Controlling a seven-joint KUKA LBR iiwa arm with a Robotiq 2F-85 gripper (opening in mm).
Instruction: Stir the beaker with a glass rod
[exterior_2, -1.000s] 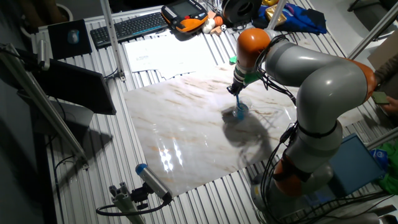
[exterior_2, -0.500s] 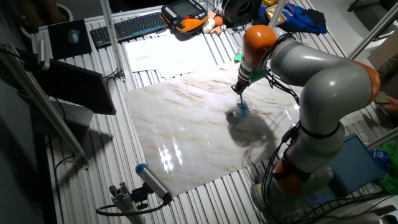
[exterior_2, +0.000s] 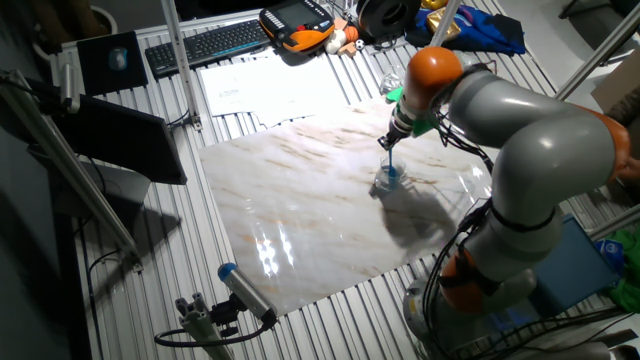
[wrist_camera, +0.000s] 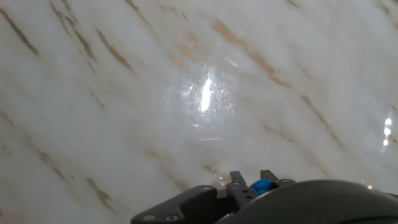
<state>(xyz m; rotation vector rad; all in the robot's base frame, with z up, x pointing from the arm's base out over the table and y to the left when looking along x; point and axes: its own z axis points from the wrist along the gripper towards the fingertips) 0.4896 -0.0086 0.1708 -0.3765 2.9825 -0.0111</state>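
In the fixed view the small clear beaker (exterior_2: 389, 179) with a bluish base stands on the marble slab (exterior_2: 300, 220), right of its middle. My gripper (exterior_2: 391, 140) is straight above it, shut on the thin blue glass rod (exterior_2: 388, 160), whose lower end reaches down into the beaker. In the hand view the gripper (wrist_camera: 254, 182) shows at the bottom edge with the rod's blue top (wrist_camera: 261, 185) between its fingers. The beaker is not visible there, only a glare patch on the slab.
A grey-white tube with a blue cap (exterior_2: 243, 289) lies at the slab's front left edge. Papers (exterior_2: 255, 85), a keyboard (exterior_2: 205, 44) and an orange pendant (exterior_2: 297, 25) lie at the back. Blue cloth (exterior_2: 490, 30) sits at the back right.
The arm's wrist has swung to the right while the rod stayed in the beaker. The rod's top has shifted slightly right.
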